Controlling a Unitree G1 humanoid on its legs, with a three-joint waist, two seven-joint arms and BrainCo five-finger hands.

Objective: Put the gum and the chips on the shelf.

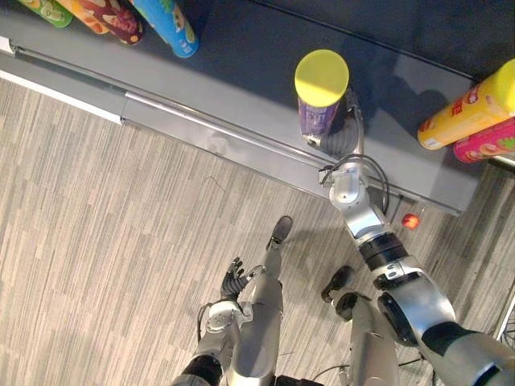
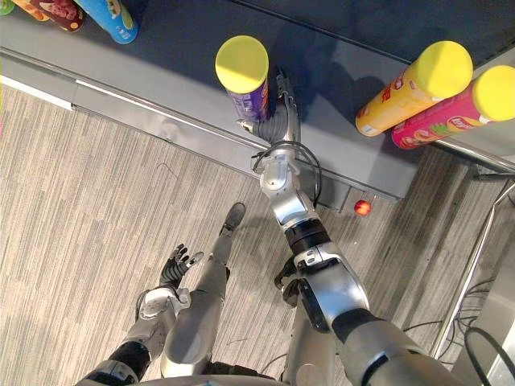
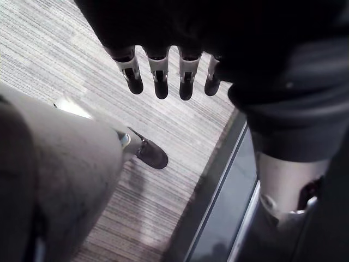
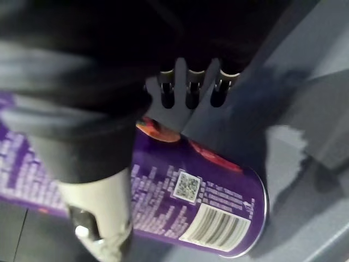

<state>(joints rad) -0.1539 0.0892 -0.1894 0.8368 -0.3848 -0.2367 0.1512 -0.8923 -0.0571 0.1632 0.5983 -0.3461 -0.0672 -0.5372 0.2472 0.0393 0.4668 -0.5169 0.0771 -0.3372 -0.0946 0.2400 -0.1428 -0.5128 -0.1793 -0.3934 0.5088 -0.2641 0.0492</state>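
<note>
The purple chips can (image 1: 320, 112) stands upright on the shelf (image 1: 241, 80), at eleven o'clock of my right hand (image 2: 278, 121), whose fingers (image 4: 188, 93) lie straight alongside it. I'd withdraw toward six o'clock without nudging it. My left hand (image 1: 233, 279) hangs relaxed, empty.

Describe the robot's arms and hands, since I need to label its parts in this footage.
Both the right arm and the left arm are silver-grey, built of rounded segments with black bands at the joints. The right hand and the left hand each have a dark ribbed cover over back and wrist, and slim silver fingers ending in dark tips.
</note>
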